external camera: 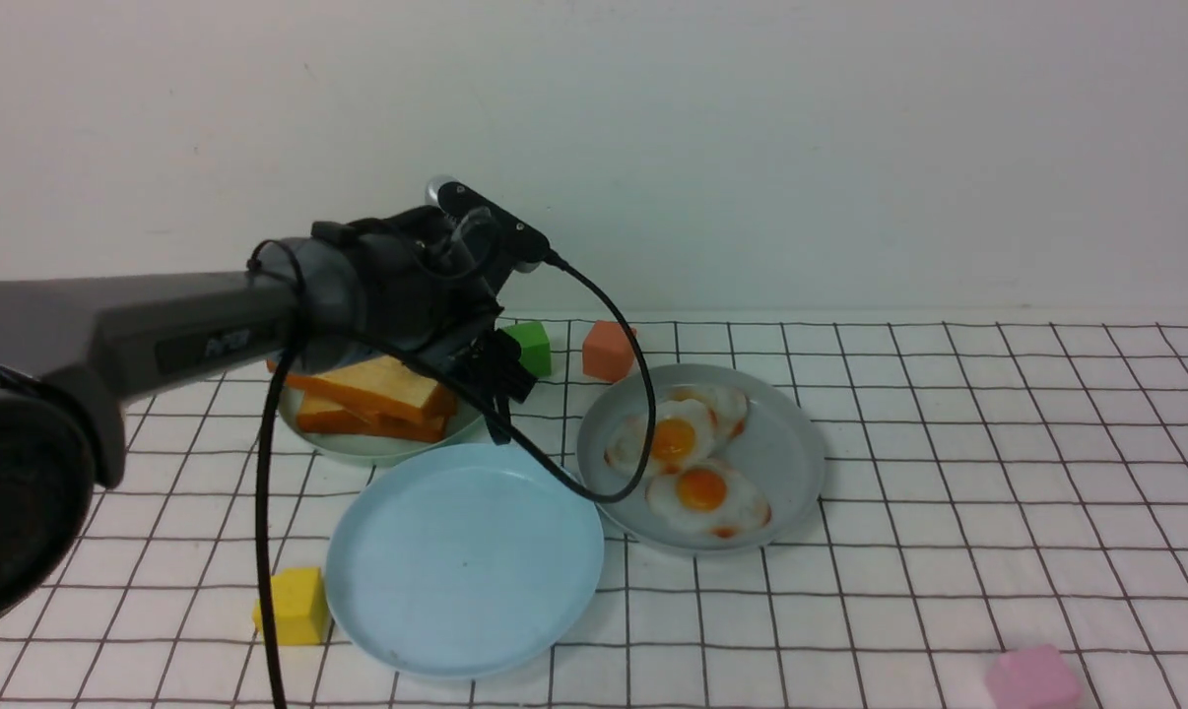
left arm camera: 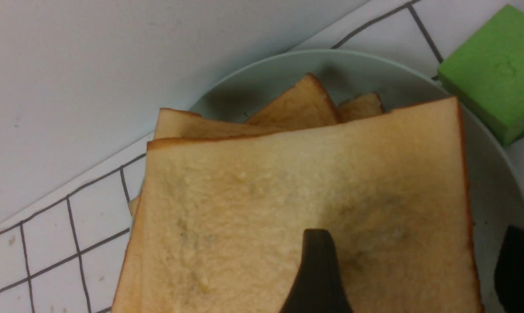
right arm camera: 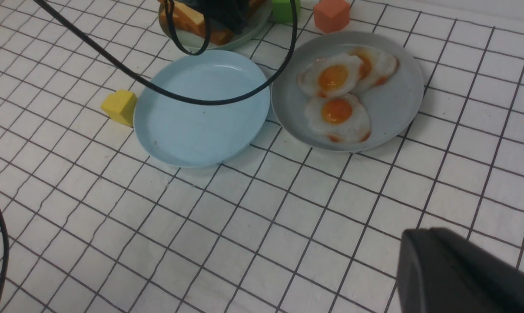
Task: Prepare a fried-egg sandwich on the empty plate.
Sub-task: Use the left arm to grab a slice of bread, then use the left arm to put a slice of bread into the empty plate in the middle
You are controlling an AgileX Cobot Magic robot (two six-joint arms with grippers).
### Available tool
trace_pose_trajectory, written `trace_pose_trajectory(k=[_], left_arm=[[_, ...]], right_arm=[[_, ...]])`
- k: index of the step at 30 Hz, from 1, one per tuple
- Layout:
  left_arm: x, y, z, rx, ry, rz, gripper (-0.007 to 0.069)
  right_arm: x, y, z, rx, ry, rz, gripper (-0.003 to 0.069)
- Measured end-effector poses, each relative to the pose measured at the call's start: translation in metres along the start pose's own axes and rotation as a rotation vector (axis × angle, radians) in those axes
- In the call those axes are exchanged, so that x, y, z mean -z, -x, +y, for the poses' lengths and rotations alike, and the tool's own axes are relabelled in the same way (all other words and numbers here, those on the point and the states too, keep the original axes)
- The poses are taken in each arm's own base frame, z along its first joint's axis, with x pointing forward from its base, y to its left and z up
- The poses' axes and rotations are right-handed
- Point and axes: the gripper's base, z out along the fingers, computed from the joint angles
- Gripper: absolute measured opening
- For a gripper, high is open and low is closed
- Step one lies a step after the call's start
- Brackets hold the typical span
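Left hand (left arm camera: 417, 237): jaws spread wide, nothing held. It hovers over the toast slices (external camera: 372, 399), one finger above the top face, the other outside the slice edge.
Right hand (right arm camera: 457, 269): shut, empty, parked high over the counter (external camera: 949, 591), well clear of the plates.
Plate (external camera: 464, 561): bare. No sandwich yet. The toast sits on the grey-green plate (external camera: 377, 453) at its 11 o'clock. The fried eggs (external camera: 697, 463) sit on the grey plate (external camera: 791, 453) at its 2 o'clock.

Risks, as judged:
- The slices lie fanned and skewed, so closing may pinch two at once or catch only a crust corner, which could slip out.
- The outer finger is near the dish wall and may clip or drag the dish.
- The cable (right arm camera: 192, 102) droops across the plate and the egg dish and could snag during the carry.
- The green block (external camera: 530, 347), just beside the toast dish, may get knocked.
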Motion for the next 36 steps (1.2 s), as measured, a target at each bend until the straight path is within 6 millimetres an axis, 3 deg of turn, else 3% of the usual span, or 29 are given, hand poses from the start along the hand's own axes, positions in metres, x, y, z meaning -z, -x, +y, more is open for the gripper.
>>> trace_pose_trajectory(k=[6,16,23,27,29,30,31,32,36], left_arm=[[-0.003,0.0,0.0,0.037,0.013,-0.008,0.0467],[-0.003,0.001,0.0,0.04,0.017,-0.017,0.0106],[0.016,0.01,0.0,0.042,0.032,-0.03,0.0084],[0.063,0.029,-0.001,0.057,0.042,-0.084,0.0079],[0.075,0.032,-0.003,0.058,0.046,-0.09,0.0079],[0.095,0.034,-0.005,0.072,0.057,-0.076,0.0079],[0.096,0.033,-0.004,0.077,0.059,-0.072,0.0079],[0.112,0.029,-0.008,0.081,0.053,-0.037,0.0078],[0.143,0.003,-0.026,0.071,-0.05,0.042,0.0078]], right_arm=[[0.0,0.0,0.0,-0.002,0.003,0.001,0.0024],[0.0,-0.002,0.001,-0.003,0.009,0.018,0.0031],[0.0,-0.004,0.001,-0.003,0.015,0.041,0.0031],[0.0,-0.004,0.002,-0.003,0.017,0.046,0.0031],[0.0,-0.005,0.002,-0.004,0.02,0.05,0.0031],[0.0,-0.005,0.002,-0.005,0.023,0.058,0.0034],[0.0,-0.006,0.002,-0.005,0.024,0.061,0.0034],[0.0,-0.006,0.002,-0.005,0.027,0.07,0.0034],[0.0,-0.008,0.003,-0.005,0.031,0.085,0.0035]])
